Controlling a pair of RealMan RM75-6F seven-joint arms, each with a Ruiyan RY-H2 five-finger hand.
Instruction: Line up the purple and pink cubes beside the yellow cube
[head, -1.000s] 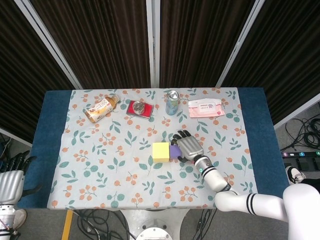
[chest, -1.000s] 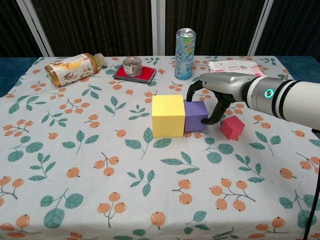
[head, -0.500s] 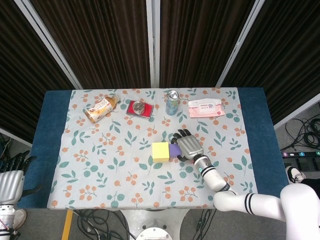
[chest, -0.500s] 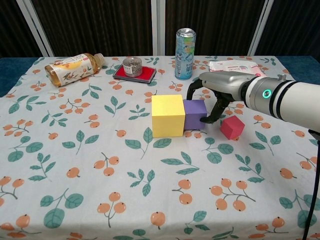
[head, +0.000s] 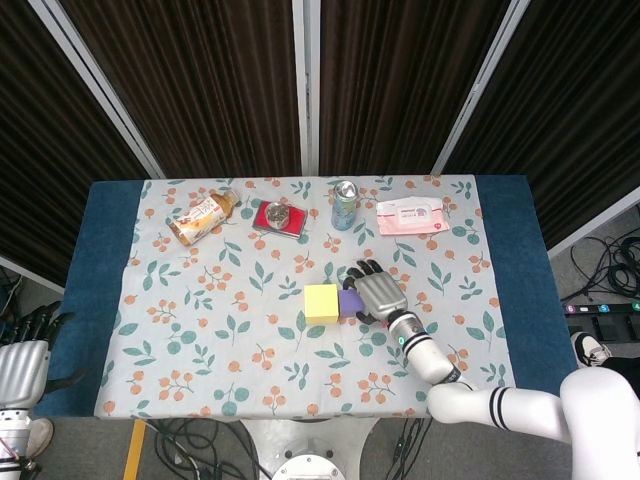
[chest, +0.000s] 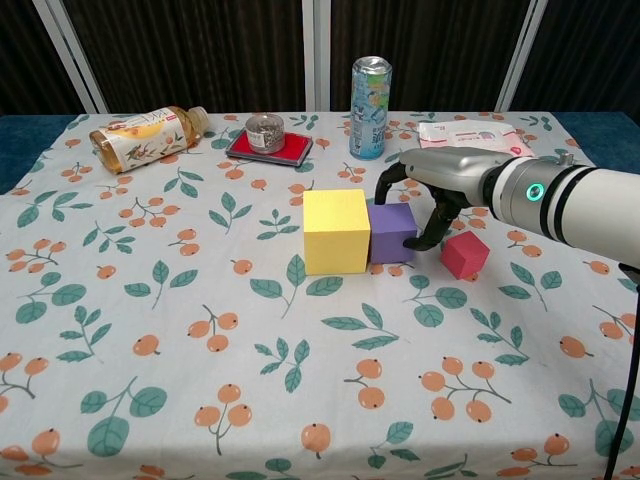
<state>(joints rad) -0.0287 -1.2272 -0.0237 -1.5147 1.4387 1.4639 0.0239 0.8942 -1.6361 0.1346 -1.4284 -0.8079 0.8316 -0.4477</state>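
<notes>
At the centre of the chest view, the yellow cube (chest: 336, 231) sits on the leaf-and-berry tablecloth (chest: 150, 300) with the smaller purple cube (chest: 391, 232) touching its right face; the two form a short row running left to right across the frame, their front faces roughly square to the camera; the purple cube's front face sits a little behind the yellow cube's. The right hand (chest: 432, 190) arches over the purple cube from the right of the frame, fingers (chest: 385, 181) curled down around it at its back and right side; whether they press the cube cannot be told from either view. The pink cube (chest: 464, 254) lies just right of the hand, apart from the purple cube and turned so that one corner faces the camera, slightly forward of the row's line. In the head view, the hand (head: 373, 293) leaves most of the purple cube (head: 349, 303) in view beside the yellow cube (head: 321, 303). The left hand (head: 25, 352) hangs at the lower left edge of the head view, off the table, fingers spread and holding nothing. Along the far edge lie a bottle (chest: 147, 135) on its side, a red tin (chest: 267, 144), an upright can (chest: 369, 94) and a wipes pack (chest: 466, 135).
</notes>
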